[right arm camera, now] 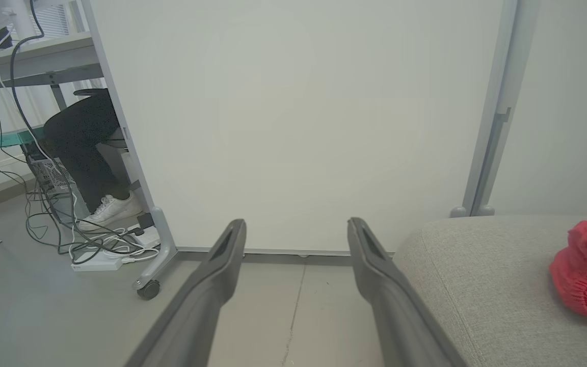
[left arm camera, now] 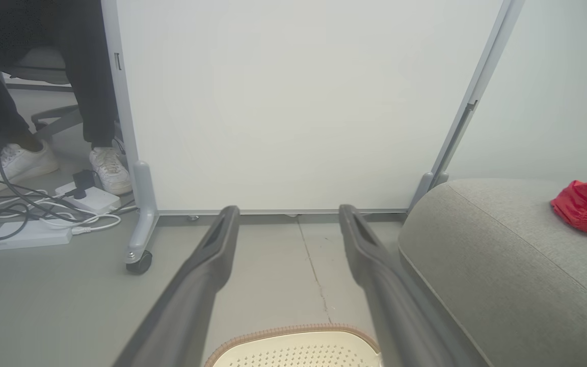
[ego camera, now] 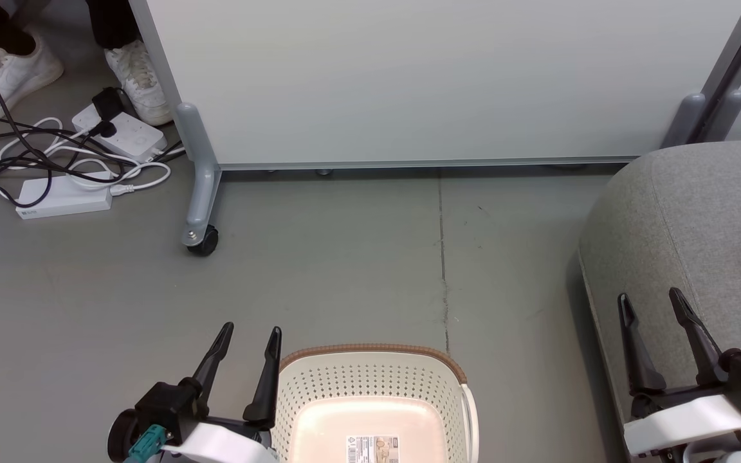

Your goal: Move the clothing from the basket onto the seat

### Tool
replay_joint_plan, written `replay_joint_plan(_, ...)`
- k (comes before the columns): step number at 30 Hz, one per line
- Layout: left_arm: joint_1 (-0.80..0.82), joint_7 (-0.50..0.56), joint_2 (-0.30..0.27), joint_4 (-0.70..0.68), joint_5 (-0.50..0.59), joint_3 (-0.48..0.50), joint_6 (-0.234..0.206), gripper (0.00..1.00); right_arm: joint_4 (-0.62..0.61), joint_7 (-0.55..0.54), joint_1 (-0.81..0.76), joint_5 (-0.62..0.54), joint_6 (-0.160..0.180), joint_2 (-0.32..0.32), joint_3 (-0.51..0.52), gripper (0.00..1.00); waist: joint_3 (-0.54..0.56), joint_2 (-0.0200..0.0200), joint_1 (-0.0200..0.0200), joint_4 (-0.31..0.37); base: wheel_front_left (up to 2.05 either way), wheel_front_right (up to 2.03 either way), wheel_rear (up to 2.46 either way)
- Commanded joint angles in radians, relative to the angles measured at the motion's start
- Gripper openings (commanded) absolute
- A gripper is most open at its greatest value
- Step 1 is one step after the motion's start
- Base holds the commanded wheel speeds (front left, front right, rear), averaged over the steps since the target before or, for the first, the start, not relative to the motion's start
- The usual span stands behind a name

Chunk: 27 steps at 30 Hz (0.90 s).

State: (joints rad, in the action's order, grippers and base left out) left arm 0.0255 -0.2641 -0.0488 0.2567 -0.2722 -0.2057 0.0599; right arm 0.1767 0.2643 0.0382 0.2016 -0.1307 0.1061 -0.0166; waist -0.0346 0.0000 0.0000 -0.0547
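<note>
The basket (ego camera: 370,379) shows a bare bottom as far as it can be seen, so the step looks like a final check. Bring the basket's near part, cut off at the frame's bottom, into sight, and only if red shows there lower the left hand (ego camera: 251,328) straight down inside the wall to pinch a fold. Both hands are empty with fingers spread wide, the left beside the basket's left rim and the right hand (ego camera: 649,294) over the seat's (ego camera: 666,212) left edge. The clothing (right arm camera: 579,275) lies bunched on the seat, in from that edge, right of the right hand and well apart from the left.
</note>
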Motion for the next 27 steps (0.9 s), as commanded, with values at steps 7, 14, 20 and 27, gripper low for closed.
replay_joint_plan(7,0.016,0.000,-0.004,-0.002,-0.014,0.010,0.000,1.00,0.001,0.000,0.013,0.003,0.000,0.006,-0.005,1.00,-0.007,0.0000,0.0000,0.001,0.00,0.00,0.00)
replay_joint_plan(14,-0.002,0.000,0.001,0.005,-0.021,0.005,0.001,0.00,0.007,0.000,0.000,-0.001,0.000,0.002,-0.011,0.00,-0.006,0.0000,0.0000,0.001,0.00,0.00,0.00)
replay_joint_plan(20,-0.030,0.011,-0.001,0.016,-0.081,0.006,0.001,0.00,0.023,-0.012,-0.029,0.063,0.000,-0.011,-0.014,0.00,-0.005,0.0000,0.0000,0.002,0.00,0.00,0.00)
replay_joint_plan(27,-0.034,0.039,-0.010,-0.009,-0.214,0.022,0.003,0.00,-0.001,-0.041,-0.047,0.206,0.000,-0.008,-0.001,0.00,-0.003,0.0000,0.0000,0.005,0.00,0.00,0.00)
